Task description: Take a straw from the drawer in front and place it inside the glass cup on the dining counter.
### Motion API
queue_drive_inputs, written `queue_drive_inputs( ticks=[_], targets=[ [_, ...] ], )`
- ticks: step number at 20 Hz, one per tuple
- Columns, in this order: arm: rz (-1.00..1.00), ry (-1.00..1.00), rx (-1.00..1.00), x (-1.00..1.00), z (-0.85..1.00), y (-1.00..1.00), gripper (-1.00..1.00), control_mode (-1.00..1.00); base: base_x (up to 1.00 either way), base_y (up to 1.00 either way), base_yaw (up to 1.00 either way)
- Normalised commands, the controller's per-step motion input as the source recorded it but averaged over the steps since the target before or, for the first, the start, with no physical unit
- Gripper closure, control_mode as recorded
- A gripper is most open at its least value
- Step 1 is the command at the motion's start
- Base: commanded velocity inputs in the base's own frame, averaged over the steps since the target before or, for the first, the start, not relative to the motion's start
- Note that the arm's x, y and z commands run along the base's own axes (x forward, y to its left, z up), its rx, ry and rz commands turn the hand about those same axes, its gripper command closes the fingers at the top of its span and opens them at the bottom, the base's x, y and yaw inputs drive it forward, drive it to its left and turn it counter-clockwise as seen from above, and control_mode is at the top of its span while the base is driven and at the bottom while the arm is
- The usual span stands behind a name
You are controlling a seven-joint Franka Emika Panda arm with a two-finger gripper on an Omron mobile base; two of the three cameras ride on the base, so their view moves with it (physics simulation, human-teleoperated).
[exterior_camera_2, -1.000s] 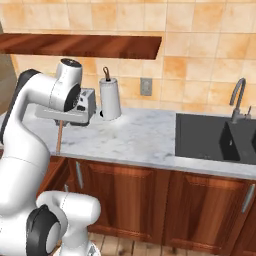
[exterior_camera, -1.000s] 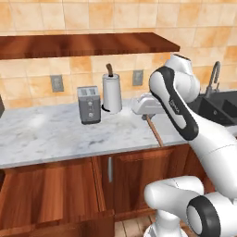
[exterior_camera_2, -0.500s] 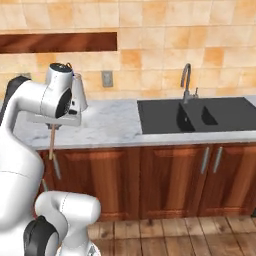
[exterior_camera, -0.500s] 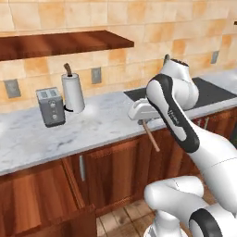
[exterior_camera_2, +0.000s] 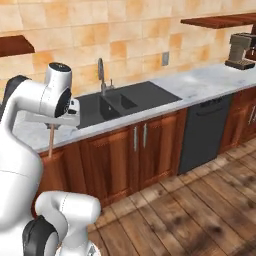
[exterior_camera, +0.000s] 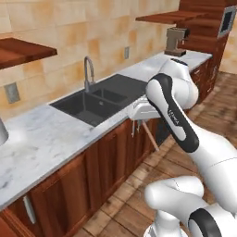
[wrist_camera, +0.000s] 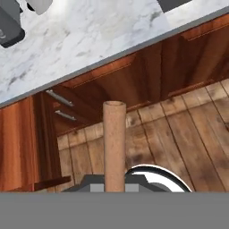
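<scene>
My gripper (exterior_camera: 141, 121) is shut on the straw (exterior_camera: 152, 137), a thin tan-brown stick that hangs down and slants from the hand in front of the sink cabinet. From the right base, the straw (exterior_camera_2: 51, 142) hangs straight below the gripper (exterior_camera_2: 53, 125) at the worktop's edge. Seen from the hand, the straw (wrist_camera: 115, 147) rises from between the fingers, over cabinet fronts and wood floor. The glass cup and the dining counter are out of view. I cannot pick out the drawer among the reddish wood fronts.
A marble worktop (exterior_camera: 41, 139) with a black double sink (exterior_camera: 99, 99) and a faucet (exterior_camera: 88, 71) runs along the tiled wall. A coffee machine (exterior_camera_2: 240, 50) stands at its far end and a black dishwasher (exterior_camera_2: 205, 132) sits under it. Wooden floor (exterior_camera_2: 190, 210) lies open to the right.
The whole picture has shifted: the base has moved, so the toaster has gone out of the base views, the paper roll is just at the left base view's left edge and the sink has come in. The straw stays gripped.
</scene>
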Motion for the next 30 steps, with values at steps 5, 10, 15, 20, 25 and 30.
queue_drive_inputs(
  ticks=[5,10,15,20,25,30],
  targets=[
    [0.0,0.0,0.0,0.0,0.0,0.0,1.0,1.0,0.0,-0.44,-0.64],
    [0.0,0.0,0.0,0.0,0.0,0.0,1.0,1.0,0.03,-0.5,-0.6],
    [0.0,0.0,0.0,0.0,0.0,0.0,1.0,1.0,0.15,-0.53,-0.58],
    [0.0,0.0,0.0,0.0,0.0,0.0,1.0,1.0,0.18,-0.49,-0.57],
    [0.0,0.0,0.0,0.0,0.0,0.0,1.0,1.0,0.27,-0.45,-0.56],
    [0.0,0.0,0.0,0.0,0.0,0.0,1.0,1.0,0.39,-0.45,-0.53]
  ],
)
